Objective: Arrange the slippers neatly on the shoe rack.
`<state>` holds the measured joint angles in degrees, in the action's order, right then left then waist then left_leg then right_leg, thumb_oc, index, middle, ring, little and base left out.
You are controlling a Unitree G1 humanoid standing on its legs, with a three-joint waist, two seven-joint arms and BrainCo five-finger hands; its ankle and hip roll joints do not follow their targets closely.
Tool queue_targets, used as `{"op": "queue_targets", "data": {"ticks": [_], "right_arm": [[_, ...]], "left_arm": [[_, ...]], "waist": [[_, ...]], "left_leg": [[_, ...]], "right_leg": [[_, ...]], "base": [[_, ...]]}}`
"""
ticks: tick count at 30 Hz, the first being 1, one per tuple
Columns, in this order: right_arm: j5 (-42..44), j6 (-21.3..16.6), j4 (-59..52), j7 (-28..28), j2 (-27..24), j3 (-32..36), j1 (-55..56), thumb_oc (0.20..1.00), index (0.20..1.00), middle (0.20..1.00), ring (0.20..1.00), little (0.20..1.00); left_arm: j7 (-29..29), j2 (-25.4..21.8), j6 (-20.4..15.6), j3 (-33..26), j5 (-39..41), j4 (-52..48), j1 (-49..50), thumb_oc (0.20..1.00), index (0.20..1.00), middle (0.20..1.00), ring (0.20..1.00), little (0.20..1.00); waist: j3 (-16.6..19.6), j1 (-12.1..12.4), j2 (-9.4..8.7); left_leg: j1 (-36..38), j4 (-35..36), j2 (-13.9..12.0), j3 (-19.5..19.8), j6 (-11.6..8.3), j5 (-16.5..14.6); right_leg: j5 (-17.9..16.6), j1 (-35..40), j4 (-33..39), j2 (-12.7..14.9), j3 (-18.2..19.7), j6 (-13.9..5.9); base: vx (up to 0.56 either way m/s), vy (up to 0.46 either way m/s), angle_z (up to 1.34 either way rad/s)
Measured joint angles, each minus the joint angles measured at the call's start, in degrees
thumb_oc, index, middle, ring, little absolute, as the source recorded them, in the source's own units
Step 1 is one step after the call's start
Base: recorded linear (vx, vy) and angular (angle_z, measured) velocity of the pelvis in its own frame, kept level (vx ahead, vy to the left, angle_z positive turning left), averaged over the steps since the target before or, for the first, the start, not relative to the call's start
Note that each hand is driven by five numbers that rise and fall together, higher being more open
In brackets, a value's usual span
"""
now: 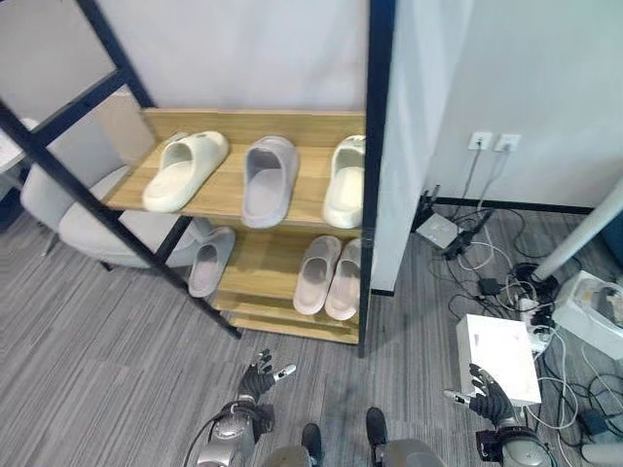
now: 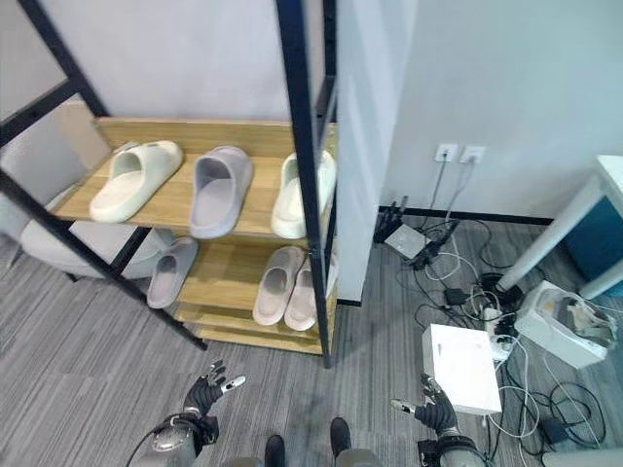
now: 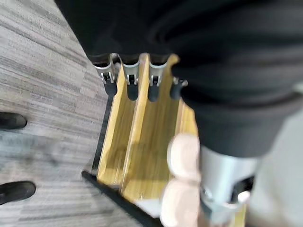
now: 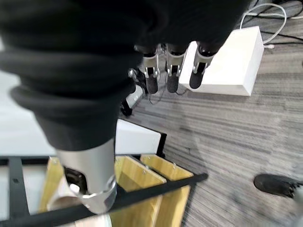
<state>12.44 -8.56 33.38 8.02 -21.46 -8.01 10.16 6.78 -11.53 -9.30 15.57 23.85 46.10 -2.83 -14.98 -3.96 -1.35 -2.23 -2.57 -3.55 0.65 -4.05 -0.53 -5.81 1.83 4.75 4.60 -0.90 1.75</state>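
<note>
Wooden multi-tier shoe rack (image 1: 234,125) with black metal frame, standing on grey striped carpet floor (image 1: 107,341).
Upper shelf, left to right: cream foam slipper (image 1: 185,169), angled; grey foam slipper (image 1: 269,179); cream foam slipper (image 1: 346,179) at the right post.
Lower shelf: single grey slipper (image 1: 210,260) overhanging the left edge; pale pink slipper pair (image 1: 329,275), side by side.
Left robot hand (image 1: 261,376): low before the rack, fingers relaxed, empty; its wrist view adds the rack's bottom slats and the pink pair's toes.
Open carpet lies between both hands and the rack.
Right robot hand (image 1: 486,389): fingers straight, empty, beside a white flat box (image 1: 498,356); its wrist view shows that box.
</note>
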Motion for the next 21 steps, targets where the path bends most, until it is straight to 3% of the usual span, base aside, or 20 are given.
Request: {"op": "queue_targets", "data": {"ticks": [1, 3, 5, 6, 7, 8, 9, 10, 11, 12, 14, 16, 17, 18, 19, 20, 21], "right_arm": [[0.00, -0.01, 0.27, 0.48, -0.31, 0.09, -1.20, 1.000, 1.000, 1.000, 1.000, 1.000], [-0.01, 0.01, 0.47, 0.84, -0.88, 0.54, -2.66, 1.000, 1.000, 1.000, 1.000, 1.000], [-0.02, 0.00, 0.42, 1.10, -1.22, 1.99, -2.86, 1.000, 1.000, 1.000, 1.000, 1.000], [-0.03, 0.13, 0.43, 1.05, -2.09, 1.87, -3.44, 1.000, 1.000, 1.000, 1.000, 1.000], [-0.08, 0.13, -0.24, 0.72, -3.39, 1.98, -2.92, 1.000, 1.000, 1.000, 1.000, 1.000], [-0.08, 0.17, -0.20, 0.71, -3.82, 1.96, -3.12, 1.000, 1.000, 1.000, 1.000, 1.000], [-0.35, 0.24, -0.15, 0.51, -3.18, 2.01, -2.31, 1.000, 1.000, 1.000, 1.000, 1.000], [-1.10, 0.46, -0.06, 0.18, -2.20, 1.61, -1.11, 1.000, 1.000, 1.000, 1.000, 1.000], [-1.27, 0.64, -0.08, 0.01, -1.16, 1.03, 0.31, 1.000, 1.000, 1.000, 1.000, 1.000], [-1.24, 0.70, -0.15, 0.10, -0.12, 0.90, 0.82, 1.000, 1.000, 1.000, 1.000, 1.000], [-1.23, 1.10, -0.19, 0.17, 2.18, -0.51, -0.19, 1.000, 1.000, 1.000, 1.000, 1.000], [-1.27, 1.11, -0.16, 0.17, 2.74, -1.04, -1.31, 1.000, 1.000, 1.000, 1.000, 1.000], [-1.25, 1.16, 0.13, 0.21, 2.79, -1.58, -2.11, 1.000, 1.000, 1.000, 1.000, 1.000], [-1.26, 1.10, 0.16, 0.10, 2.91, -1.65, -3.03, 1.000, 1.000, 1.000, 1.000, 1.000], [-1.24, 1.09, 0.70, 0.07, 2.94, -1.95, -3.10, 1.000, 1.000, 1.000, 1.000, 1.000], [-1.24, 1.05, 0.81, -0.05, 3.02, -2.39, -3.67, 1.000, 1.000, 1.000, 1.000, 1.000], [-1.24, 0.97, 0.78, -0.05, 3.02, -2.42, -3.60, 1.000, 1.000, 1.000, 1.000, 1.000]], "left_arm": [[0.10, 0.04, -0.03, 0.06, 0.00, 0.15, -0.34, 1.000, 1.000, 1.000, 1.000, 1.000], [0.11, 0.18, -0.01, 0.44, 0.00, 0.18, -0.07, 1.000, 1.000, 1.000, 1.000, 1.000], [0.07, 0.21, 0.01, 1.40, 0.00, 0.09, -0.13, 1.000, 1.000, 1.000, 1.000, 1.000], [-0.03, 0.26, -0.10, 1.76, 0.00, 0.01, -0.11, 1.000, 1.000, 1.000, 1.000, 1.000], [0.00, 0.67, -0.13, 1.99, 0.02, -0.04, 0.39, 1.000, 1.000, 1.000, 1.000, 1.000], [-0.11, 0.79, -0.11, 1.90, 0.02, 0.39, 0.20, 1.000, 1.000, 1.000, 1.000, 1.000], [-0.05, 0.90, -0.14, 2.38, 0.01, 0.52, 0.20, 1.000, 1.000, 1.000, 1.000, 1.000], [0.02, 0.63, -0.33, 2.13, 0.01, 1.26, 0.05, 1.000, 1.000, 1.000, 1.000, 1.000], [0.05, -0.28, -0.40, 2.33, 0.02, 1.46, 0.52, 1.000, 1.000, 1.000, 1.000, 1.000], [0.11, -1.79, -0.35, 2.46, 0.01, 1.54, 0.59, 1.000, 1.000, 1.000, 1.000, 1.000], [0.14, -3.52, -0.31, 2.44, -0.01, 1.25, 1.24, 1.000, 1.000, 1.000, 1.000, 1.000], [0.08, -3.85, -0.39, 2.45, -0.03, 0.55, 1.87, 1.000, 1.000, 1.000, 1.000, 1.000], [0.05, -3.77, -0.62, 2.35, -0.06, 0.17, 2.03, 1.000, 1.000, 1.000, 1.000, 1.000], [0.00, -3.96, -0.62, 2.21, -0.11, 0.31, 2.56, 1.000, 1.000, 1.000, 1.000, 1.000], [-0.10, -4.13, -0.33, 2.21, -0.17, 0.43, 3.09, 1.000, 1.000, 1.000, 1.000, 1.000], [-0.33, -4.51, -0.46, 1.66, -0.19, -0.46, 4.96, 1.000, 1.000, 1.000, 1.000, 1.000], [-0.46, -4.72, -0.31, 1.74, -0.20, -0.40, 5.53, 1.000, 1.000, 1.000, 1.000, 1.000]], "waist": [[-0.34, -0.17, -0.70], [-0.21, -0.13, -0.44], [0.58, -0.06, 0.68], [1.09, 0.30, 1.48], [2.15, 0.29, 3.08], [3.09, 0.33, 4.11], [3.54, 0.20, 3.19], [4.57, 0.20, 2.24], [5.62, 0.07, 1.23], [5.99, 0.27, -0.01], [6.38, 1.53, -1.17], [6.05, 1.17, -0.59], [5.83, 1.23, -0.35], [5.69, 1.38, -0.11], [5.48, 0.71, 0.21], [5.55, 2.40, -0.04], [5.72, 2.49, -0.49]], "left_leg": [[-0.75, 2.36, -3.16, -1.03, -1.04, 0.71], [-0.67, 3.18, -6.32, -1.03, -1.81, 1.17], [-0.22, 2.98, -7.89, -0.17, -2.93, 1.89], [1.45, 3.56, -7.30, 1.16, -2.91, 1.86], [2.25, 3.54, -6.62, 1.60, -0.95, -0.09], [1.66, 2.85, -5.30, 0.67, -2.86, 1.59], [0.89, 1.78, -3.53, -0.48, -2.47, 1.82], [0.57, 2.13, -1.68, -2.23, -0.67, 2.31], [1.03, 3.82, 0.00, -3.11, 0.99, 3.44], [1.48, 5.00, 1.33, -3.66, 2.00, 3.85], [2.46, 6.91, 3.09, -7.60, 2.45, 5.02], [2.31, 6.88, 3.97, -9.09, 3.49, 4.89], [2.67, 7.14, 3.53, -9.86, 4.07, 4.42], [2.83, 7.15, 3.29, -10.27, 4.43, 4.18], [3.53, 7.30, 2.89, -11.18, 4.06, 4.01], [4.49, 7.55, 2.10, -13.84, 3.58, 3.35], [4.81, 7.63, 2.45, -14.77, 3.43, 2.87]], "right_leg": [[0.59, -0.44, 0.05, 0.90, 0.46, -0.73], [1.19, -0.28, 0.02, 2.36, 1.79, -1.66], [1.98, -0.03, 0.07, 3.43, 3.11, -2.93], [2.37, -0.11, 0.15, 4.45, 4.82, -3.73], [3.12, -0.78, 0.32, 5.11, 6.07, -5.19], [2.80, -1.11, 0.26, 7.12, 6.05, -6.42], [4.65, -1.42, -0.13, 8.98, 6.65, -6.41], [6.20, -3.77, -4.65, 11.06, 7.22, -8.14], [5.23, -5.22, -8.09, 11.97, 7.42, -8.18], [0.46, -5.90, -9.64, 12.63, 8.47, -7.47], [-4.13, -7.79, -7.64, 14.37, 8.45, -8.97], [-7.57, -8.29, -6.85, 14.29, 5.52, -9.81], [-7.35, -9.27, -7.84, 13.94, 2.85, -9.94], [-5.77, -9.59, -8.67, 13.36, 3.18, -11.10], [-2.76, -9.22, -9.57, 10.44, 3.90, -12.50], [-0.69, -9.51, -9.67, 8.10, 0.74, -12.08], [0.03, -9.63, -8.76, 7.04, -0.05, -11.01]], "base": [[0.30, 0.354, 0.24], [0.27, 0.333, 0.00], [0.34, 0.452, -0.14], [0.41, 0.622, -0.41], [0.28, 0.530, -0.50], [0.20, 0.469, -0.35], [0.15, 0.440, -0.09], [0.08, 0.334, 0.03], [0.08, 0.342, -0.03], [0.07, 0.295, -0.39], [0.03, 0.233, -0.68], [0.07, 0.313, -0.46], [0.12, 0.209, -0.40], [0.07, 0.108, -0.38], [0.07, 0.071, -0.71], [0.03, 0.021, -0.82], [0.17, -0.011, -1.01]]}}
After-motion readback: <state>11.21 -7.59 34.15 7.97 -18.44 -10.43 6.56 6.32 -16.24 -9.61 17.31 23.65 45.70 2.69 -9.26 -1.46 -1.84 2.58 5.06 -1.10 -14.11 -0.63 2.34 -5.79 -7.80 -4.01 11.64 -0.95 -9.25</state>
